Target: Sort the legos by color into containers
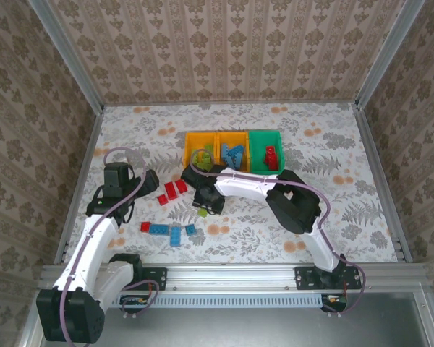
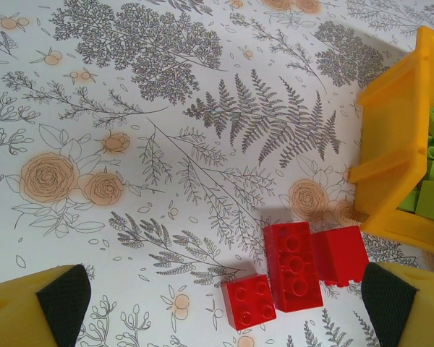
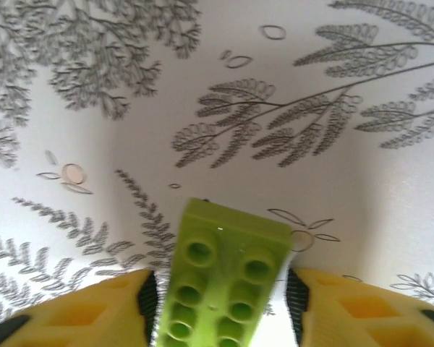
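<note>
Containers (image 1: 202,134) part-filled; red legos (image 1: 172,191) and blue legos (image 1: 170,231) wait nearby. Right pincer (image 3: 218,296) straddles lime lego (image 3: 220,267), grip unclear; left pincer (image 2: 224,300) wide.

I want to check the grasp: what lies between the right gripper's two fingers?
A lime green brick lies between the fingers of the right gripper, both pads closing in on its sides; the right wrist view shows this.

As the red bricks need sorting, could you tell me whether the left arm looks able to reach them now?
Probably yes: the left gripper hovers open just left of the red bricks, with nothing on top of them; the orange-yellow bin stands close beside, which may crowd one finger.
</note>
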